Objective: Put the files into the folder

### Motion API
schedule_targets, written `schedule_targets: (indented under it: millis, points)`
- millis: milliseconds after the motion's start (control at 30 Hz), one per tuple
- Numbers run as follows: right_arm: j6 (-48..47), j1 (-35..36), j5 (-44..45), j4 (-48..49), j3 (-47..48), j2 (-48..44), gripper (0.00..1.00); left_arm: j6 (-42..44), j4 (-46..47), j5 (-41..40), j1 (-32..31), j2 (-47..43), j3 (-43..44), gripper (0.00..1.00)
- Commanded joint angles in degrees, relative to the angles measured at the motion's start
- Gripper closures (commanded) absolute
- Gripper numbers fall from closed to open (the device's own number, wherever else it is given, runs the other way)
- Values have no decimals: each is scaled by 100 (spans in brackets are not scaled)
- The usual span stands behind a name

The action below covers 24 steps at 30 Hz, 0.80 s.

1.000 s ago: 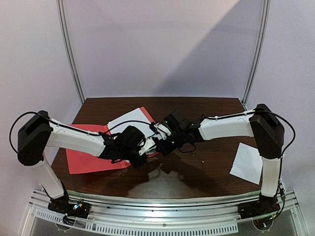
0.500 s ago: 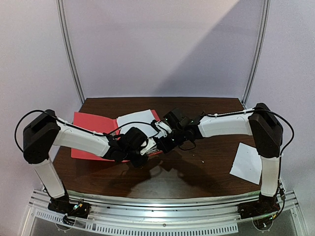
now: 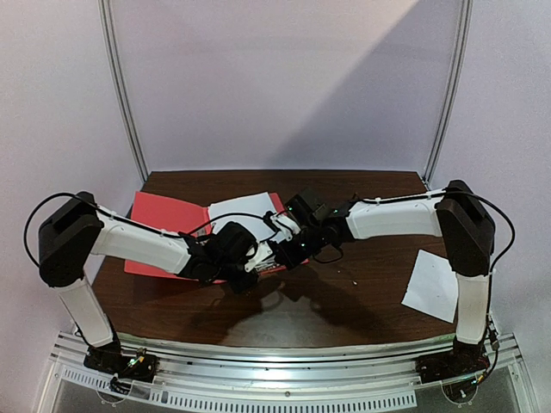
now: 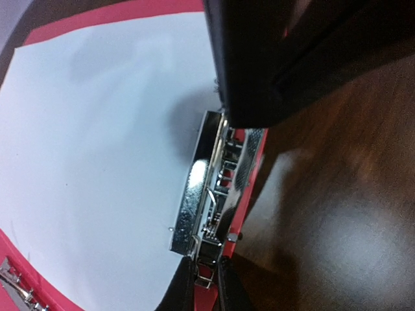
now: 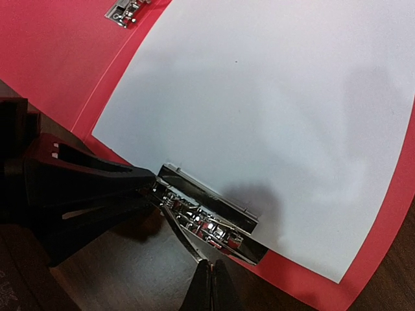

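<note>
Large sheet point(image 5: 259, 116) laid in open folder point(image 3: 164, 215), edge at clip point(image 5: 211, 214) | small sheet point(image 3: 431, 286) well right of folder | left tool point(image 4: 205, 285) pinched on clip | right tool point(image 5: 211, 282) fully closed, tips against clip | risk: clip slipped, sheet skewed

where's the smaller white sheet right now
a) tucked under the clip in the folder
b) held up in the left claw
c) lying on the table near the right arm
c: the smaller sheet lies flat on the table beside the right arm, well apart from the open red folder, where only the large sheet lies.
</note>
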Motion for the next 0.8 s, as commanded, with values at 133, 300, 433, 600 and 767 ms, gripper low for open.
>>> schedule_targets:
  millis: [133, 300, 433, 600, 767]
  points:
    - [-195, 43, -203, -257, -508, -87, 100, -289, -641, 703, -445, -109, 31, 100]
    - [-224, 2, -207, -224, -502, -24, 100, -525, -645, 755, -594, -131, -48, 100]
    - [-271, -41, -181, -190, -498, 29, 100, -643, -593, 838, -663, -199, -97, 100]
    - [-291, -62, -209, -122, -478, 147, 100, -678, -495, 883, -686, -160, -177, 100]
    - [-301, -82, -224, -53, -478, 312, 100, -707, -397, 920, -686, -103, -235, 100]
